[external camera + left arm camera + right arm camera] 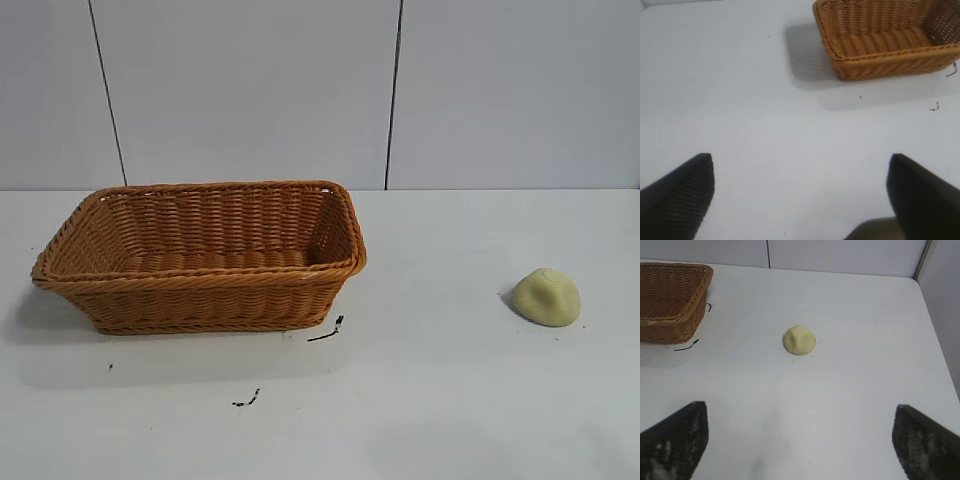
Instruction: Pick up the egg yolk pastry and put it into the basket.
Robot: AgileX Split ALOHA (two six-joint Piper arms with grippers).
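Nothing done yet: egg yolk pastry [547, 297] on table at basket's [200, 280] 3 o'clock, well apart; right gripper [799, 440] and left gripper [800, 192] spread wide, empty.

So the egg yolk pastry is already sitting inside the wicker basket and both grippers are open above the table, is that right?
Not quite. The egg yolk pastry is not in the basket; the exterior view shows it on the table, well off to the basket's right, and the basket holds nothing. The rest stands: the left gripper and right gripper are both open above the table.
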